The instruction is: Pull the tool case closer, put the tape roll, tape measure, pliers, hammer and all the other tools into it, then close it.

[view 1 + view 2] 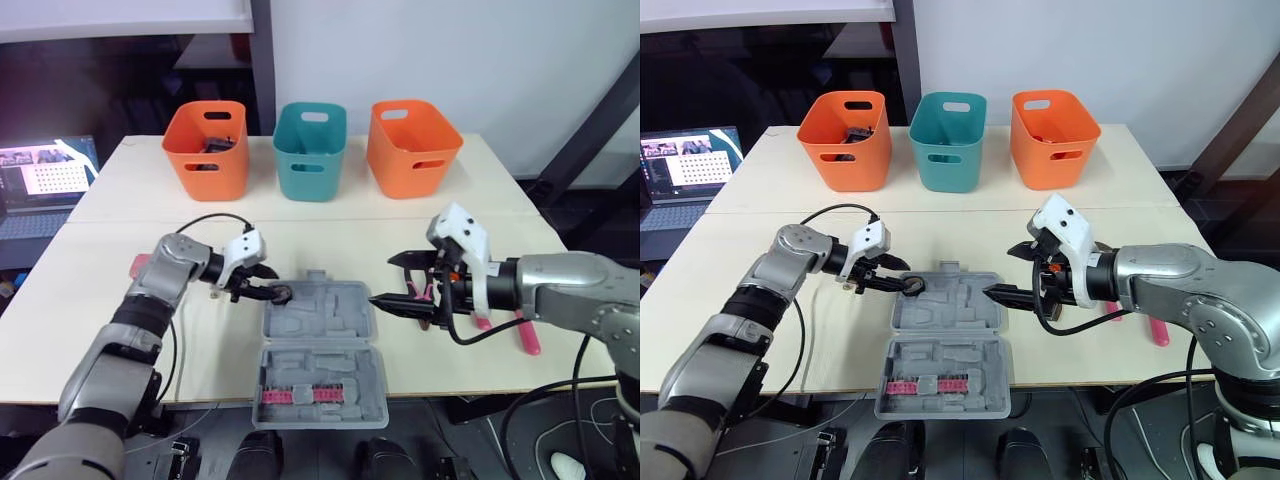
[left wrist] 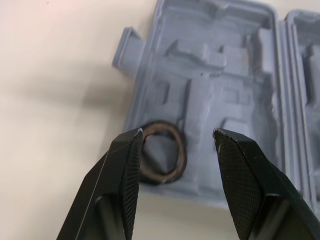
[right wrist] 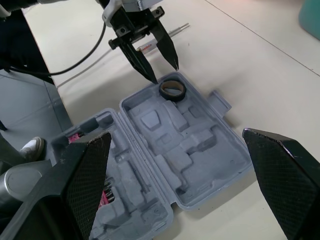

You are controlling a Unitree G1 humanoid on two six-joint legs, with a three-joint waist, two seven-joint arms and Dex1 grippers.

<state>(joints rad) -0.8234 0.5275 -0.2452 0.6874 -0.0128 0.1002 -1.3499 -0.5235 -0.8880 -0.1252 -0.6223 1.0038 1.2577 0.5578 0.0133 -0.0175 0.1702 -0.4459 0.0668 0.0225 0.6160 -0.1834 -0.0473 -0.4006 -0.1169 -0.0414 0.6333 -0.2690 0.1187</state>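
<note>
The grey tool case (image 1: 330,325) lies open at the table's front middle, both halves flat. A black tape roll (image 1: 281,294) rests in the far left corner of its far half, also seen as the tape roll (image 2: 176,145). My left gripper (image 1: 268,283) is open, its fingers (image 2: 125,170) on either side of the roll and just above it. My right gripper (image 1: 382,280) hangs open over the case's right edge, holding nothing. Pink-handled pliers (image 1: 525,335) lie on the table under my right gripper.
Three bins stand in a row at the back: orange (image 1: 205,150), teal (image 1: 310,150), orange (image 1: 413,148). A pink strip of bits (image 1: 305,394) sits in the case's near half. A pink object (image 1: 140,265) peeks out behind my left arm. A laptop (image 1: 45,180) sits far left.
</note>
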